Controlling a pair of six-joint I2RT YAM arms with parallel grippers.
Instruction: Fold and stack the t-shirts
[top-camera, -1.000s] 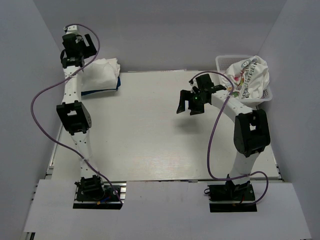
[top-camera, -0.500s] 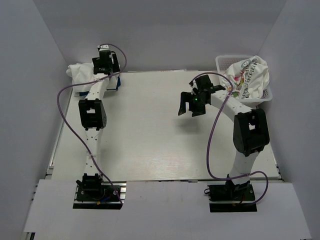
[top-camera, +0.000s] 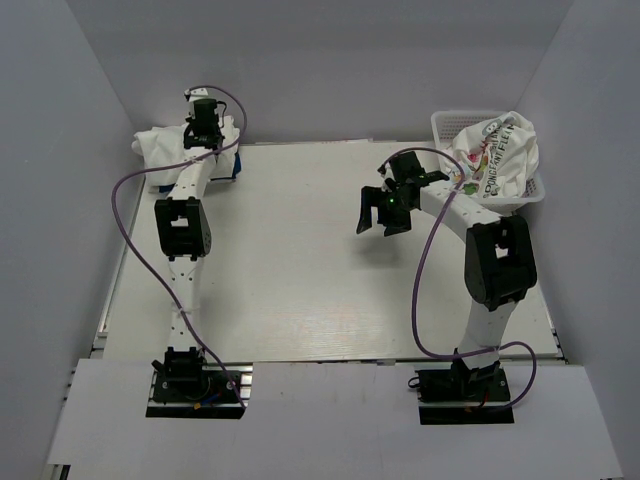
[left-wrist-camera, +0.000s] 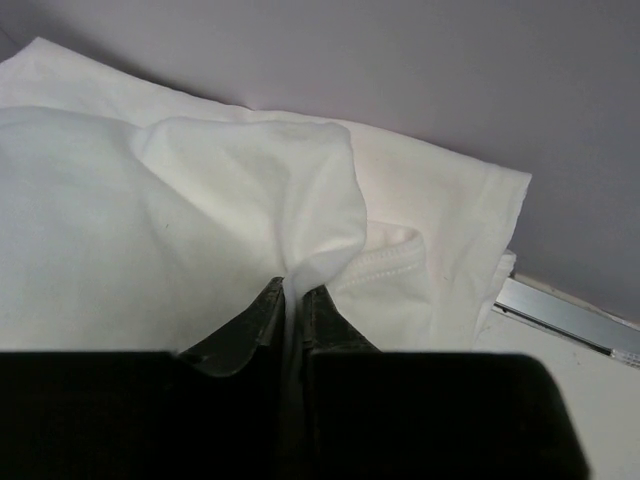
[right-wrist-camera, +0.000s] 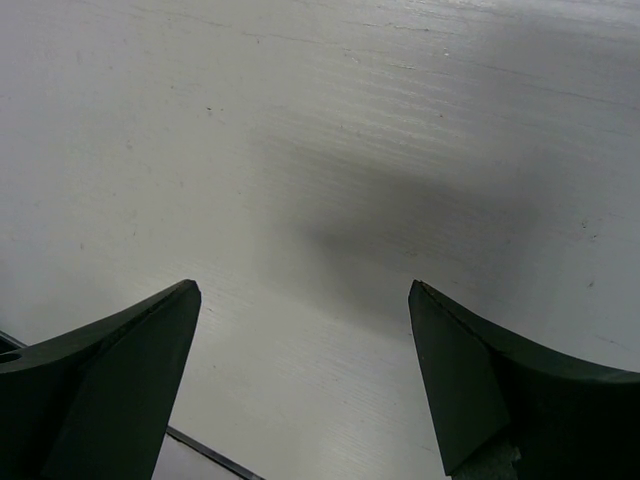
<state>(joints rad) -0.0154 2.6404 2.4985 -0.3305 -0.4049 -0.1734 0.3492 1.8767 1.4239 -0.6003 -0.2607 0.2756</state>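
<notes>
Nearest me, the right fingers (top-camera: 385, 210) hang spread wide over the bare middle of the counter (top-camera: 300, 300), grasping nothing; the right wrist view shows only pale board between them. I take that patch as the landing spot for the next shirt, so I would leave that arm clear until cloth arrives.

Further out, my left arm is stretched to the far-left corner, and the left fingers (left-wrist-camera: 293, 292) are clenched on a raised fold of the white t-shirt (left-wrist-camera: 150, 230). The step in hand, as I read it, is straightening that shirt on the stack in the corner. The pinch looks thin, only a ridge of fabric between the tips, so I would lift slowly and straight up first and check that the fold does not slide out. Then I would draw it straight on the stack. I cannot tell how many layers the fingers have caught. If a second garment rises with the first, I would stop and regrip.

The shirt is soft, plain white and loosely crumpled. A stitched hem curls beside the fingers, and a flat panel runs toward the back wall (left-wrist-camera: 400, 70). It lies loosely folded on the stack in that corner.

Farthest right, a printed t-shirt (top-camera: 495, 155) spills over the rim of the white basket (top-camera: 450, 122), not yet folded.
</notes>
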